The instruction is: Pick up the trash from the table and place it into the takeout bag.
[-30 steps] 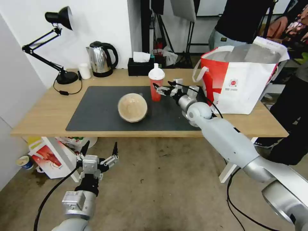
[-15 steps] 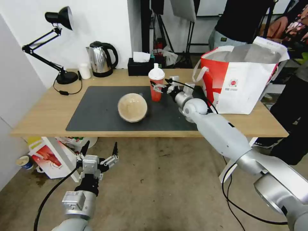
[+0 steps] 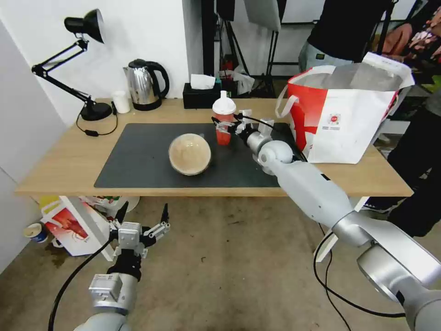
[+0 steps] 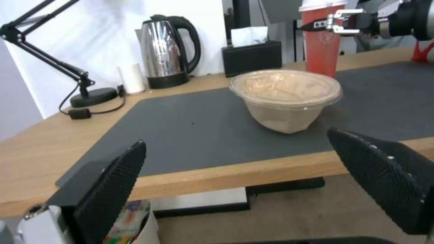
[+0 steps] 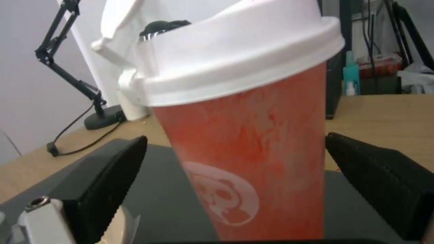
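On the dark mat (image 3: 138, 161) of the table (image 3: 59, 161) stands a translucent red cup (image 3: 224, 135) with a white spouted lid; it is upright. My right gripper (image 3: 224, 125) is open with one finger on each side of the cup (image 5: 253, 152), just under the lid and very close to its wall. A round tan-filled bowl with a clear dome (image 3: 189, 154) rests on the mat to the cup's left. The white-and-red takeout bag (image 3: 349, 115) stands open at the table's right end. My left gripper (image 3: 140, 220) is held open in front of the table's front edge, a little higher than the table top, over the floor.
Along the table's back edge are a steel kettle (image 3: 144, 85), a black tissue box (image 3: 200, 94), a small white cup (image 3: 121, 101) and a black desk lamp (image 3: 89, 110). A red-and-white carton (image 3: 69, 225) sits on the floor under the table's left end. People stand behind and beside the bag.
My right gripper has reached farther to the left across the mat, from beside the cup until its fingers straddle it. The cup, bowl and left arm have not moved.
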